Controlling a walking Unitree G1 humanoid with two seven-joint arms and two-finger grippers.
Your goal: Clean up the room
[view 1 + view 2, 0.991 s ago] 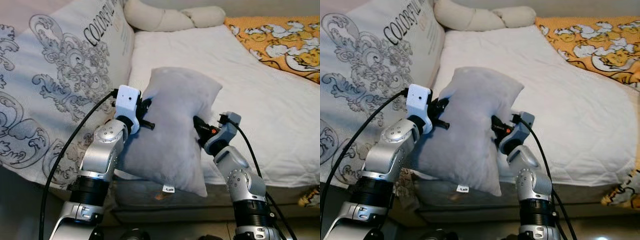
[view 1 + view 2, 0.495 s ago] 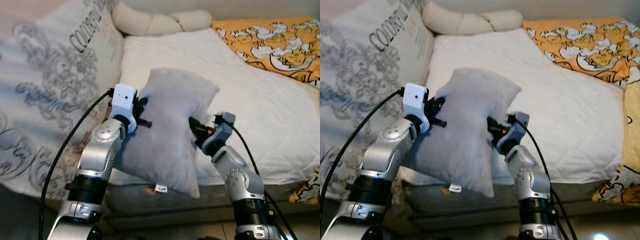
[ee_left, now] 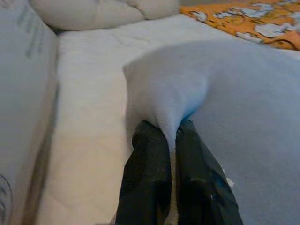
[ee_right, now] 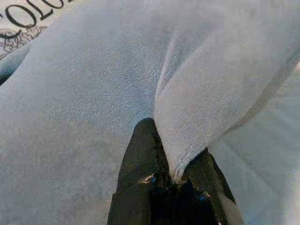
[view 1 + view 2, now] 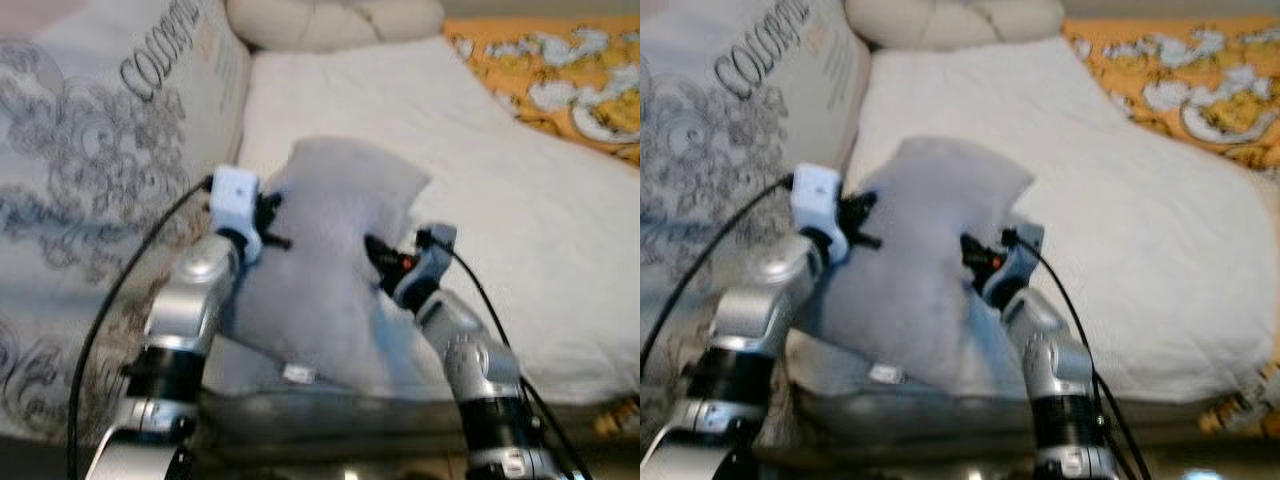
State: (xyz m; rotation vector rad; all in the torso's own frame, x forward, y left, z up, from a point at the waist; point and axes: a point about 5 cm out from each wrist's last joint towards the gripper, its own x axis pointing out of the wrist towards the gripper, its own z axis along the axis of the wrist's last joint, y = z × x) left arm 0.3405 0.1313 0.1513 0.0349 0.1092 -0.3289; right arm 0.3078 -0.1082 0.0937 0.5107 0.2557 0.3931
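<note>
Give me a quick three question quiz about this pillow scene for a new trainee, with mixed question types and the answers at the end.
1. True or false: the left gripper has its jaws shut on the grey pillow.
2. The right gripper pinches: A) a fold of the pillow, B) the orange blanket, C) nothing.
3. Fill in: the pillow is held above the front edge of the white ____.

Key: 1 true; 2 A; 3 mattress.
</note>
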